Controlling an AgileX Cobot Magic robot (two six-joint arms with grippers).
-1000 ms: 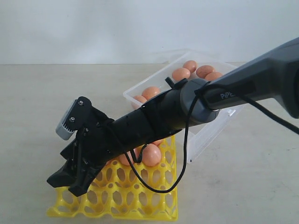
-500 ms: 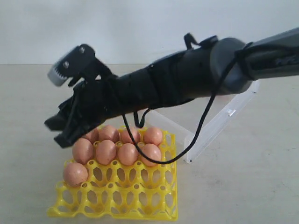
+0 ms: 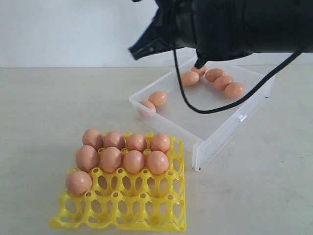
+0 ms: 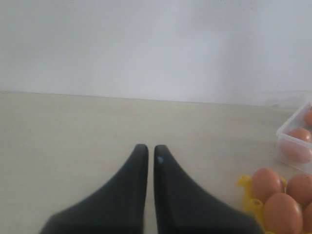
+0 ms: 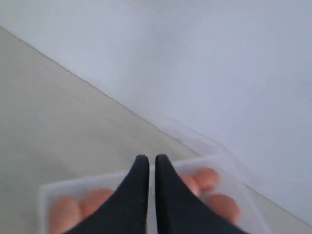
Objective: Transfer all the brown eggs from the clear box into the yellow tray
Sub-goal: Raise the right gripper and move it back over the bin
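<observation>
Overhead, right gripper [image 5: 151,159] hangs above the box [image 3: 222,133], jaws together, empty: spread them, then descend squarely over one loose egg [image 3: 234,89]. Others sit in the tray [image 3: 146,216]; left gripper [image 4: 150,148] likewise closed.

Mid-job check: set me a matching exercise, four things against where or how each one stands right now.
Things:
1. yellow tray
2. clear box
3. right gripper
4. left gripper

States:
a. shut and empty, raised, with the box below it
b. shut and empty, above the table, near the tray
c. nine brown eggs in its far cups, near cups empty
d. eggs lying loose along its far side and in its left corner

Pairs: 1-c, 2-d, 3-a, 4-b
</observation>
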